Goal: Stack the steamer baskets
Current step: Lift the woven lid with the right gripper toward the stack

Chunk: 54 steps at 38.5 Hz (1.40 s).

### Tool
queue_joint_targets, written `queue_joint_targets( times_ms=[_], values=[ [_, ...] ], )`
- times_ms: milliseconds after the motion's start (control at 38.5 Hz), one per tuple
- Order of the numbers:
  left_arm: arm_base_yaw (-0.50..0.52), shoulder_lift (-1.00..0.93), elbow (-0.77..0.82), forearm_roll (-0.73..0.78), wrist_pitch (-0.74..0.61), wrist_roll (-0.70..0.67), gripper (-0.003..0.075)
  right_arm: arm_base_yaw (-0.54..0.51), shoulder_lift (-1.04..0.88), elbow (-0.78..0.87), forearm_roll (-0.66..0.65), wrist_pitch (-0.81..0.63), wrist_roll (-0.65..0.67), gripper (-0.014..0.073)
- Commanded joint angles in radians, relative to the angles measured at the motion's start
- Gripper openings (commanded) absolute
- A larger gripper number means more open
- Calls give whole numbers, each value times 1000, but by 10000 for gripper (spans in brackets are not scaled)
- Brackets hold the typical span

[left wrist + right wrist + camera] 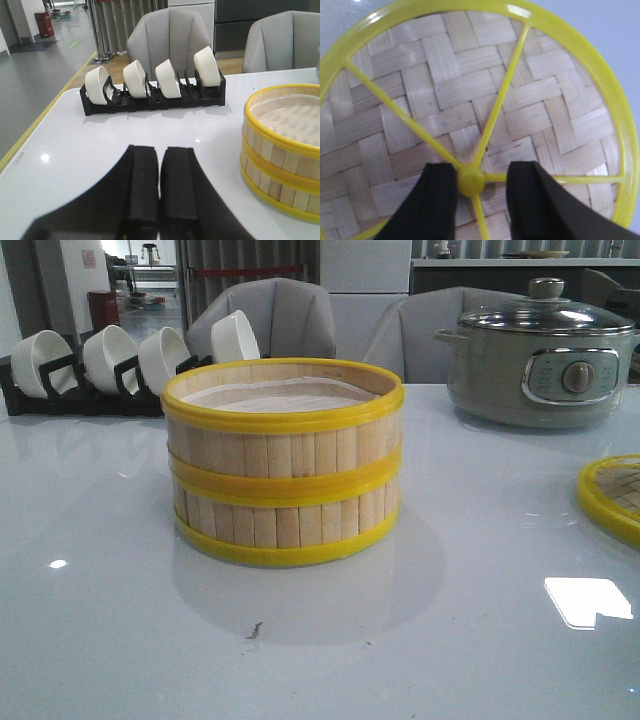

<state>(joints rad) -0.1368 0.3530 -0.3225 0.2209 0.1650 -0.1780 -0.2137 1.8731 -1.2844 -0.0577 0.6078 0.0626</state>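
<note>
Right gripper (472,200): my record showed fingers parted, straddling the woven lid's (445,100) yellow hub. Left gripper (160,185): fingers pressed together, empty. Steamer baskets (283,462): two stacked mid-table (120,640), before the bowl rack (80,390).

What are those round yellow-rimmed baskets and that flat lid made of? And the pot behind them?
The steamer baskets look like pale bamboo or wood slats, matte with visible grain, bound by glossy yellow hoops, probably plastic. The lid is woven flat bamboo strips under shiny yellow spokes and rim, likely plastic too. The pot has a smooth grey-green body, metal or plastic I cannot tell, under a clear, seemingly glass cover.
</note>
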Motion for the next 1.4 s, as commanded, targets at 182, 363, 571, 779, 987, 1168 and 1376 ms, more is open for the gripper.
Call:
queue_joint_targets(
  times_ms=[182, 363, 571, 779, 987, 1168, 1376],
  values=[
    [3, 14, -29, 1, -91, -6, 95, -7, -29, -35, 6, -51, -3, 126],
    [3, 14, -29, 1, -91, -6, 95, 5, -24, -36, 9, -61, -3, 49],
    [3, 14, -29, 1, -91, -6, 95, 51, -38, -123, 10, 21, -3, 48],
    [3, 14, -29, 1, -91, -6, 95, 135, -86, -260, 10, 79, -3, 48],
    [3, 14, -29, 1, -91, -6, 95, 256, -110, -441, 12, 148, -3, 48],
    [3, 14, -29, 1, -91, -6, 95, 381, -92, -594, 20, 216, -3, 48],
    [3, 14, -29, 1, -91, -6, 95, 539, -26, -727, 69, 279, -3, 48]
  ],
)
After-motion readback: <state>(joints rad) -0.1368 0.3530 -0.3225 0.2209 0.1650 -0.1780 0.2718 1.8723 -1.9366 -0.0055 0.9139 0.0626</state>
